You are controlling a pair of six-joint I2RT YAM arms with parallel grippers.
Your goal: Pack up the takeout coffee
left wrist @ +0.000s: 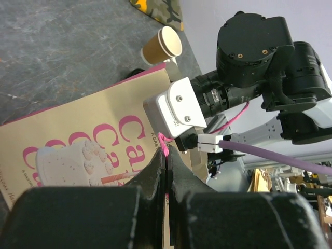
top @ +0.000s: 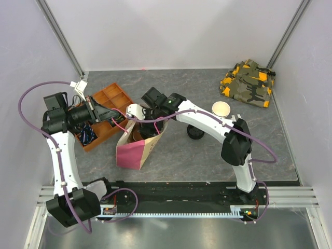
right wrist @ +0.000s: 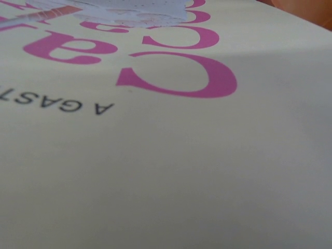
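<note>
The tan paper bag (top: 132,153), printed with pink lettering and a cake picture, serves as the landmark. It stands tilted, its mouth turned up and away from the arm bases.

The takeout coffee, a small tan-brown paper cup with a round black plastic lid, cannot be identified with certainty. A tan-brown rounded shape (top: 137,136) is seen inside the bag's mouth, just beside the right gripper (top: 150,121), and is judged to be it; its lid is not made out. Such a cup is judged light and thin-walled, easily crushed by a hard squeeze and apt to spill if tipped. It is best taken around the upper wall just under the lid, where the rim stiffens it, and held upright.

The left gripper (left wrist: 166,161) is closed tight on the bag's pink cord handle (left wrist: 165,141), so that the mouth is held open. The right gripper is dipped into the mouth from the side away from the left arm. Its fingers are hidden by the bag, and its wrist camera shows only the printed face, so whether they are apart or clamped on anything cannot be told.

Well beyond the bag on the right arm's side stands a lidless tan paper cup (top: 221,109), and between it and the bag lies a loose round black lid (top: 195,133).
</note>
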